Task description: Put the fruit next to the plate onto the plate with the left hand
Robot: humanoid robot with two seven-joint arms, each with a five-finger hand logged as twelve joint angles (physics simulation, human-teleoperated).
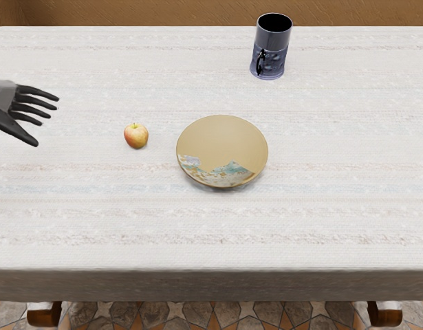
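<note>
One apple (135,135) lies just left of the plate (222,151), apart from it. We see our left hand (22,110) well left of the apple, fingers spread, holding nothing.

Your left hand (22,110), well to the left of the apple (136,135), has five slim matte-black fingers (39,93) with rounded tips and a faceted grey back.

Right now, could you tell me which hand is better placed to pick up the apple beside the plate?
Left. The left hand is open at the picture's left edge, and the apple lies on that same side of the plate, apart from its rim. The right hand is out of view.
</note>
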